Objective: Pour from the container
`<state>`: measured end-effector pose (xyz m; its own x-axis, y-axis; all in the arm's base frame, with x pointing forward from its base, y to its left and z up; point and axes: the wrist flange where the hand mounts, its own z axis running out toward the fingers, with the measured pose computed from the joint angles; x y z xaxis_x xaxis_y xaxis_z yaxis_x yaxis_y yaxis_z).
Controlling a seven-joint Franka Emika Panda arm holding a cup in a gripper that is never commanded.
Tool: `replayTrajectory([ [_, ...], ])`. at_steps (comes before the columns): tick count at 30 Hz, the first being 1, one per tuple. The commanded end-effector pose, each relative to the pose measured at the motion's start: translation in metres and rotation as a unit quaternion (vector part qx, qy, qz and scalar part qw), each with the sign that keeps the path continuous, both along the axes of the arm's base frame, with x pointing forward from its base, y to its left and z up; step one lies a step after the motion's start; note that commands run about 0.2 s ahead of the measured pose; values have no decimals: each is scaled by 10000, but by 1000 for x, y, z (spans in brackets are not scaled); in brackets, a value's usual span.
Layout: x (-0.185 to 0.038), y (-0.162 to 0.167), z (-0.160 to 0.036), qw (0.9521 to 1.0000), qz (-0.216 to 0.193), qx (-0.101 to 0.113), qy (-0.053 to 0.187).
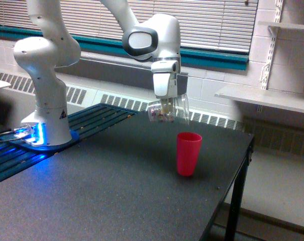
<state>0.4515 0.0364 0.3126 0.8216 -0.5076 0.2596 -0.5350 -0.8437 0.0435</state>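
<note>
Above dark table [116, 191], pincer [165, 106] grips clear container [168, 110] lying nearly horizontal, mouth toward the exterior view's right.

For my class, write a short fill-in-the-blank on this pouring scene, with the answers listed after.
1. The pincer holds a clear container tipped on its ____.
2. The cup standing upright on the table is ____ in colour.
3. The container hangs ____ the table, not touching it.
4. The small pieces sit at the container's end toward the exterior view's ____.

Missing words: side; red; above; left
</note>
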Motion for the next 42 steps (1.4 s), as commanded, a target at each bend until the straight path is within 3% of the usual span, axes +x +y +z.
replayTrajectory([
  [1, 5, 2, 1, 9999, -103, -81, 35],
  [19, 16, 4, -4, 9978, -48, -472, 462],
  [42, 23, 17, -20, 9940, 112, -683, 846],
])
